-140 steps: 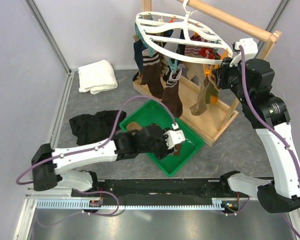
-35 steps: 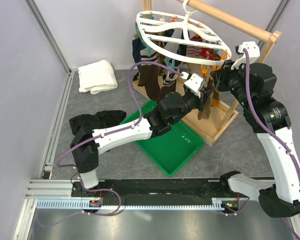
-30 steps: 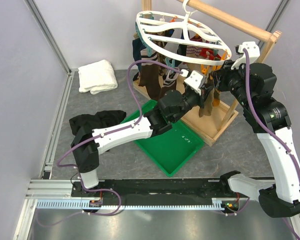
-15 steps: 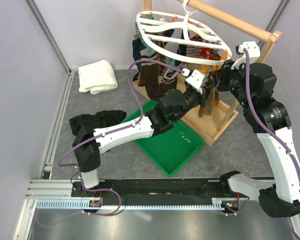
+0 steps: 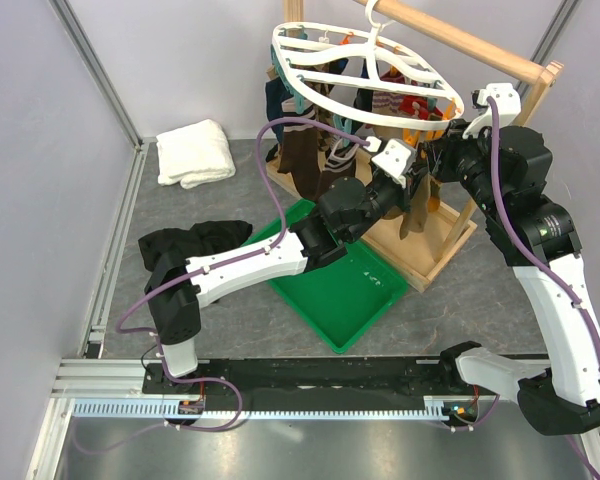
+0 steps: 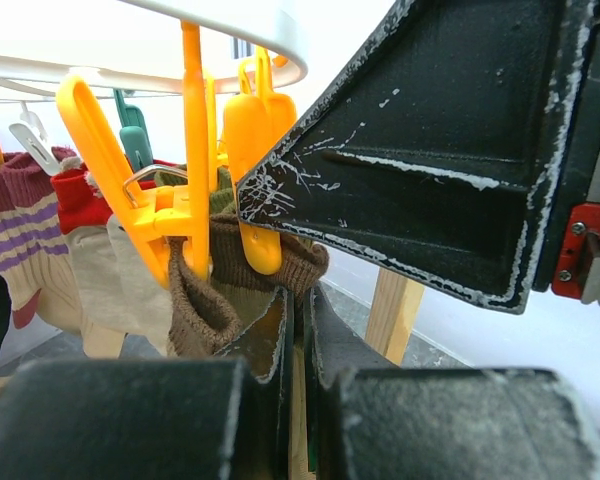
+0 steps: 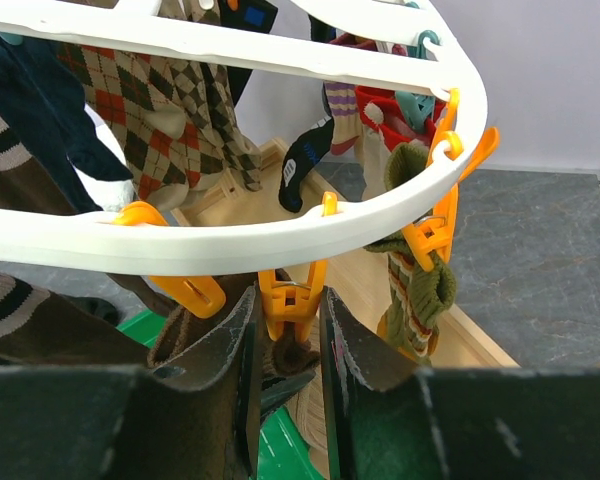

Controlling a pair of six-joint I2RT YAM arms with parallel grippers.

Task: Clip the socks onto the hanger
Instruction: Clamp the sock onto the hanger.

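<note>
The white oval hanger [image 5: 352,78] hangs from the wooden rail with several socks clipped under it. My left gripper [image 5: 413,180] is raised beneath its right rim and is shut on the cuff of a brown sock [image 6: 280,262]. That cuff sits just under an orange clip [image 7: 293,283]. My right gripper [image 7: 288,297] is shut on this clip from both sides, under the hanger rim [image 7: 230,240]. In the left wrist view my left gripper [image 6: 298,297] points up at the orange clip [image 6: 255,130], and the right gripper's black finger [image 6: 430,200] fills the right side.
A green striped sock [image 7: 420,300] hangs on the neighbouring orange clip. A green tray [image 5: 330,300] lies below the left arm. A black cloth heap [image 5: 185,250] and a white towel [image 5: 193,152] lie to the left. The wooden rail stand [image 5: 460,45] carries the hanger.
The left arm has lifted the brown sock out of the green tray up to the hanger. Over the last second it crept slightly towards the clip. The right arm has stayed put.
</note>
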